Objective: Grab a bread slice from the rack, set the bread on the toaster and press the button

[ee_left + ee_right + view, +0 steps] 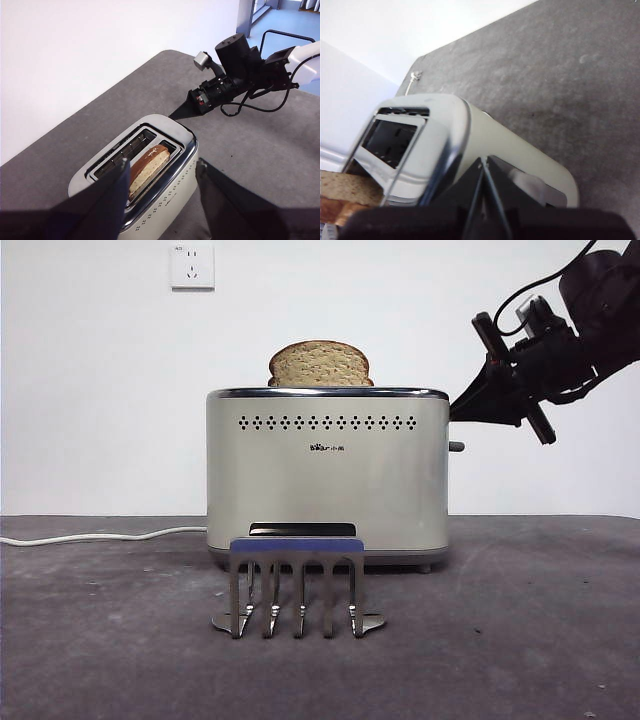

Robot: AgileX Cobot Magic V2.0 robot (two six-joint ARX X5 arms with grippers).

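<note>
From my seat the flat wholegrain slice of bread [319, 363] with the dark brown crust is standing upright in one slot of the boxy cream-beige toaster [327, 480], domed top poking out above the chrome rim. In the left wrist view the slice [148, 165] runs lengthwise along the slot, same direction as the toaster's long side, in the slot nearer the vent-hole face.

My right gripper [458, 407] is up by the toaster's narrow end, jaws pinched together into a closed point with nothing in them, tip just above the small grey stub button [457, 446] and close to the top corner. I can't tell if it's touching the toaster.

My left gripper [160, 200] hovers above the toaster, jaws spread wide and empty.

The small shiny steel rack [297, 585] with the blue-purple top bar sits on the dark grey table [520, 640] in front of the toaster.
</note>
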